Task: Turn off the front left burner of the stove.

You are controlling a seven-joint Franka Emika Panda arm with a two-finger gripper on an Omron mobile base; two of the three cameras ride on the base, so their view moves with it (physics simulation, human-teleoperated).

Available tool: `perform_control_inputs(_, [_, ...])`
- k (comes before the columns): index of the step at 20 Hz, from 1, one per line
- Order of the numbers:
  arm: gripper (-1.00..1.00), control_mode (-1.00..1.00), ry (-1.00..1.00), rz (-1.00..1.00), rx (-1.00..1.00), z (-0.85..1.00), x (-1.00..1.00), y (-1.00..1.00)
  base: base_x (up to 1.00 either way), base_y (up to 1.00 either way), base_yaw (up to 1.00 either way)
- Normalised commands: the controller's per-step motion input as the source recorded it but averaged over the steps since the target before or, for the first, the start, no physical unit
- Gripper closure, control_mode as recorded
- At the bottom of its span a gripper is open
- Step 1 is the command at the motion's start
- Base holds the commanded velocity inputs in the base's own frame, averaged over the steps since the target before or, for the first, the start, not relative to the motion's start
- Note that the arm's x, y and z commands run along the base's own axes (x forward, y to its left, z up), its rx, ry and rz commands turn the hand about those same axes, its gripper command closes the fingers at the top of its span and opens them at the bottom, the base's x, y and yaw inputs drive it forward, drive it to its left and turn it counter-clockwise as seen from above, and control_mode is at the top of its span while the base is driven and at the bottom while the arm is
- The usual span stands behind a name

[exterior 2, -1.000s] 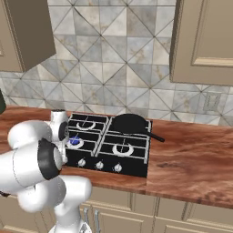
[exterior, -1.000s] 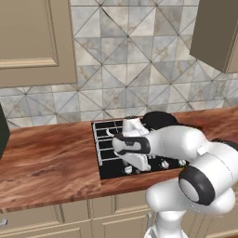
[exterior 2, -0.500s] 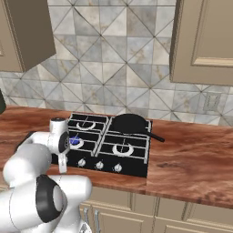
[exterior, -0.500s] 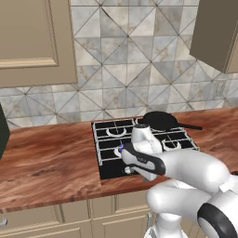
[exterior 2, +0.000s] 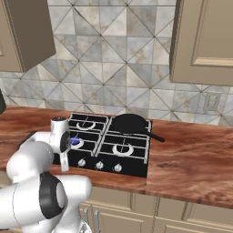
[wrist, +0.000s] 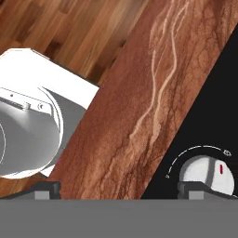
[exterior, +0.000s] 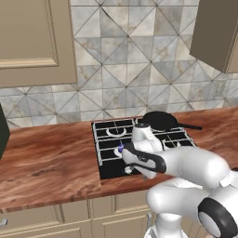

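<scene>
My gripper (wrist: 123, 187) spread wide beside one red-marked knob (wrist: 207, 173) of four on the stove (exterior 2: 136, 157), long axis at a slant, nearer front-back.

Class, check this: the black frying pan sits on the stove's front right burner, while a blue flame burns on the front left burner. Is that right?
Not quite. The frying pan sits on the back right burner of the stove, not the front right, which is bare in the right base view. The rest holds: the front left burner shows a blue flame.
</scene>
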Motion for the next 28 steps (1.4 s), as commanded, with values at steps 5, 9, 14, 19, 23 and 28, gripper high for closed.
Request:
perform_control_inputs(5, [-1.0,-1.0,0.0,0.01,0.0,0.0,0.36,0.02,0.0,0.0,0.0])
perform_control_inputs(9, [-1.0,-1.0,0.0,0.0,0.01,0.02,0.34,0.04,0.0,0.0,0.0])
perform_control_inputs(14, [-1.0,-1.0,0.0,0.0,0.03,-0.08,0.04,0.27,0.0,0.0,0.0])
perform_control_inputs(19, [-1.0,-1.0,0.0,0.0,0.02,-0.27,0.03,0.36,0.0,0.0,0.0])
perform_control_inputs(23, [-1.0,-1.0,0.0,0.0,0.0,-0.27,0.04,0.06,0.0,0.0,0.0])
perform_control_inputs(28, [-1.0,-1.0,0.0,0.0,0.0,-0.11,0.16,-0.02,0.0,0.0,0.0])
